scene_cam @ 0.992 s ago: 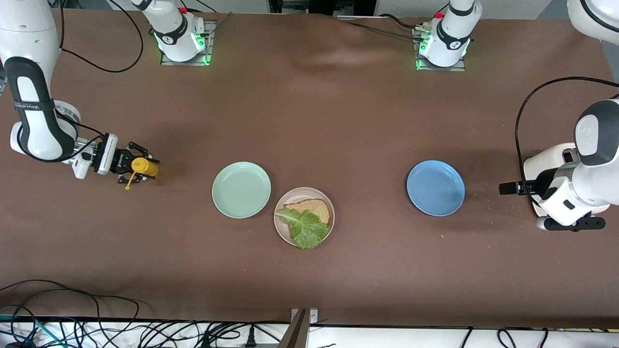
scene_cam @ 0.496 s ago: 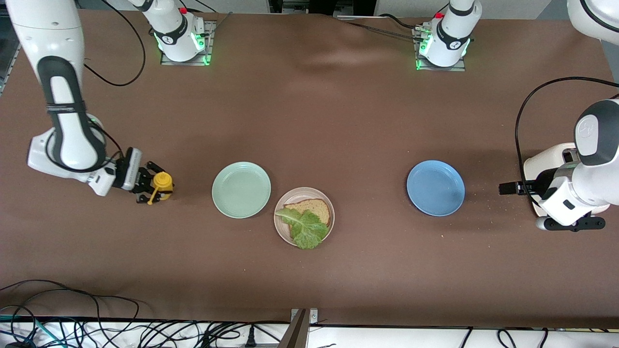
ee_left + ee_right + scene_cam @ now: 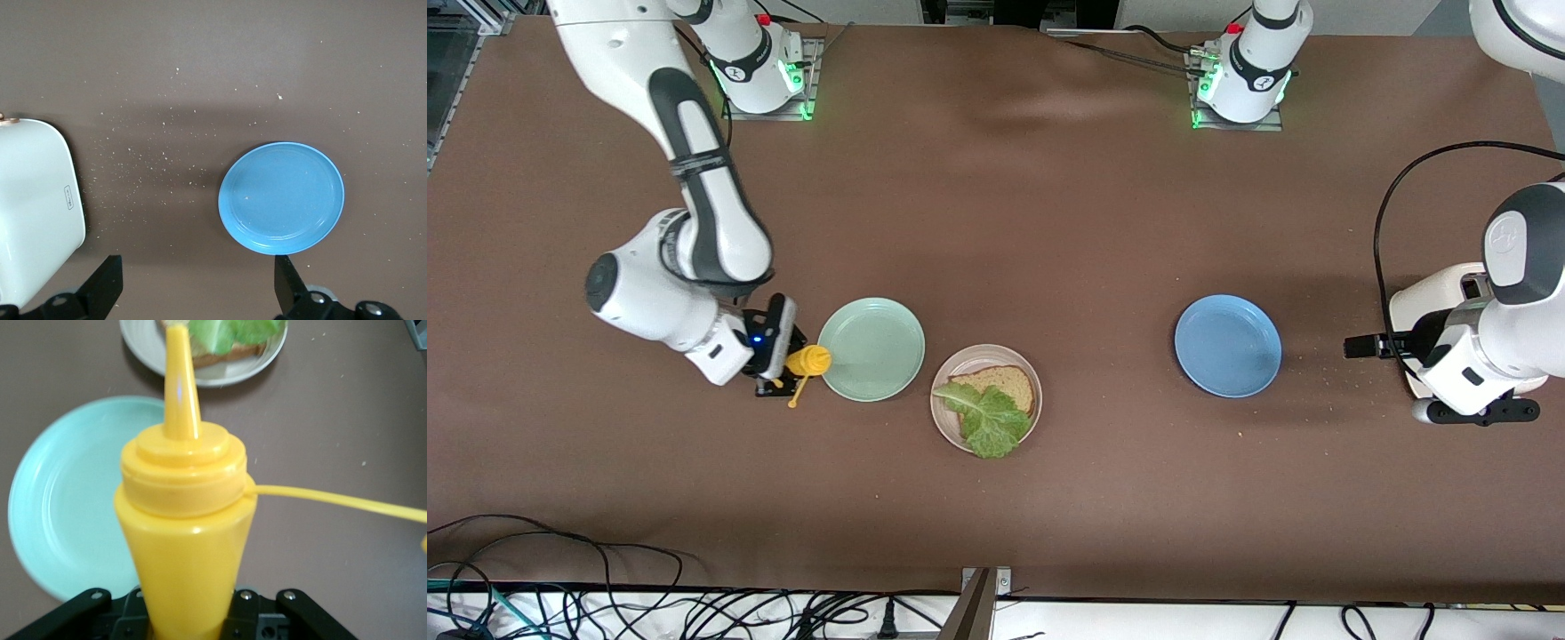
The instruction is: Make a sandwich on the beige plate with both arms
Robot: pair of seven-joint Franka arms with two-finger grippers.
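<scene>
- The right gripper (image 3: pixel 787 362) is clamped on a yellow squeeze bottle (image 3: pixel 807 360), held in the air at the rim of the mint-green plate (image 3: pixel 880 331), on the side toward the right arm's end of the table.
- In the right wrist view the bottle (image 3: pixel 183 527) stands between the black fingers, with its nozzle pointing toward the beige plate (image 3: pixel 150 350). A thin yellow cap strap (image 3: pixel 333 500) trails off from its collar.
- The beige plate (image 3: pixel 950 378) sits on the brown table (image 3: pixel 1049 222), just beside the mint-green plate and nearer to the front camera.
- One bread slice (image 3: pixel 1009 385) lies on the beige plate. A green lettuce leaf (image 3: pixel 989 420) lies over the bread, and its edge overhangs the plate rim on the camera side. No second slice tops the lettuce.
- The blue plate (image 3: pixel 1227 345) lies well apart, toward the left arm's end of the table.
- The left gripper (image 3: pixel 197 287) waits above the table near the blue plate (image 3: pixel 281 197), fingers spread wide and holding nothing.
- A white toaster (image 3: pixel 33 207) stands near the blue plate, with crumbs (image 3: pixel 153 150) scattered between the two.
</scene>
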